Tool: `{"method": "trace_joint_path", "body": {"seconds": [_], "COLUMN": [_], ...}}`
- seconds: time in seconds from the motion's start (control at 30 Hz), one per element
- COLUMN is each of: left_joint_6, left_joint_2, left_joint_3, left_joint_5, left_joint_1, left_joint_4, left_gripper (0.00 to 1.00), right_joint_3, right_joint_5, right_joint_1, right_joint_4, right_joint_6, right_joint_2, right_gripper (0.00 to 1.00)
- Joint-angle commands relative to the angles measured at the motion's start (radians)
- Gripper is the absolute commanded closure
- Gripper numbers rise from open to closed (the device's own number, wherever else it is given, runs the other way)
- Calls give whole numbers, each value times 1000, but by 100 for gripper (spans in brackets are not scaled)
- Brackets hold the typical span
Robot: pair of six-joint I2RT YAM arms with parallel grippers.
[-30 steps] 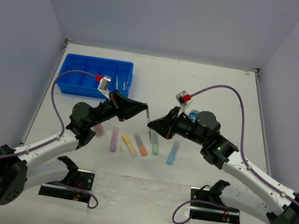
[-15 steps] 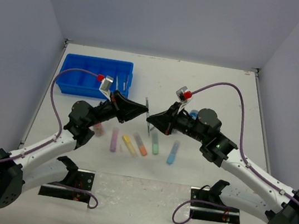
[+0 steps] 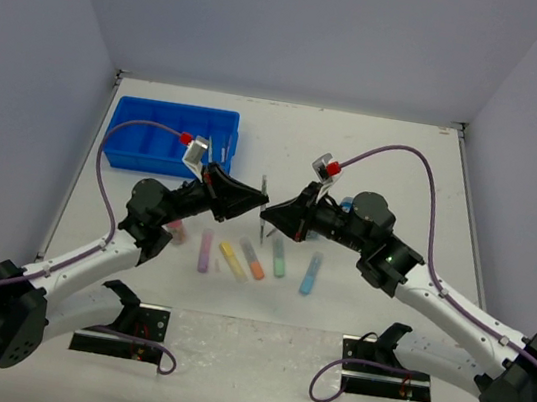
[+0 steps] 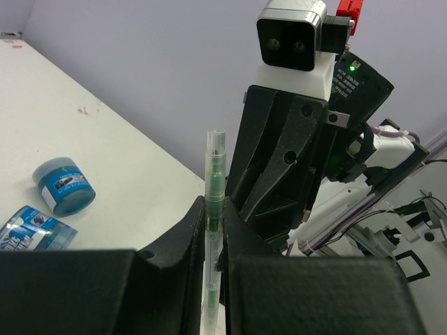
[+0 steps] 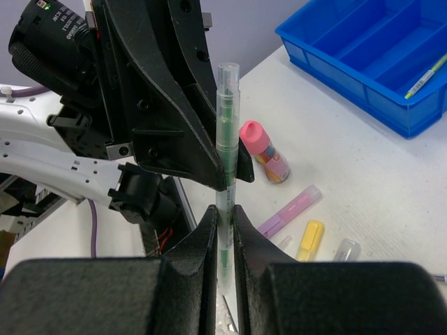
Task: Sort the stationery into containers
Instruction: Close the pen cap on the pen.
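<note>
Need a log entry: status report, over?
Both shut on green pen: left gripper, right gripper. Pen upright, mid-air between arms. No obstruction seen toward blue tray.

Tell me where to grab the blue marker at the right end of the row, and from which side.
Grip the blue marker at mid-barrel, coming straight down from above with the fingers across its narrow width. It lies flat on the table, with a clear gap to the green marker, so a finger should fit on each side.
</note>
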Motion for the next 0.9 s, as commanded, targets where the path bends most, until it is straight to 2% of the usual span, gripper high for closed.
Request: {"method": "trace_joint_path", "body": {"seconds": [0.0, 0.17, 0.2, 0.3, 0.4, 0.47, 0.53, 0.57, 0.6, 0.63, 0.7, 0.83, 0.87], "left_joint_6": [12, 15, 12, 5, 2, 2, -2, 0, 9, 23, 45, 96, 108], "left_joint_2": [-5, -30, -39, -57, -74, -77, -74, -69, -68, -70, -78, -98, -97], "left_joint_3": [49, 38, 37, 31, 30, 32, 36, 39, 42, 44, 45, 70, 77], "left_joint_5": [49, 38, 38, 33, 26, 24, 24, 28, 30, 25, -1, -11, -13], "left_joint_1": [-1, -1, -1, -1, -3, -1, -2, -1, -1, -1, -2, -1, -1], "left_joint_4": [38, 56, 63, 89, 104, 110, 102, 99, 84, 62, 24, -63, -79], "left_gripper": [100, 100, 100, 100, 100, 100, 100, 100, 99, 93, 67, 50, 49], "right_joint_3": [50, 42, 42, 45, 58, 61, 66, 66, 63, 62, 64, 63, 62], "right_joint_5": [-14, -27, -41, -95, -130, -153, -156, -152, -148, -146, -145, -143, -145], "right_joint_1": [1, 1, 1, 1, 1, 2, 1, 1, 1, 2, 2, 1, 2], "right_joint_4": [44, 55, 64, 88, 105, 127, 131, 132, 132, 130, 117, 77, 71], "right_joint_6": [-21, -23, -23, -5, 9, 21, 26, 26, 25, 22, 14, -14, -17], "right_joint_2": [0, 12, 21, 55, 102, 115, 126, 125, 120, 117, 109, 94, 93], "right_gripper": [100, 98, 90, 75, 69, 77, 95, 100, 100, 100, 100, 100, 100]}}
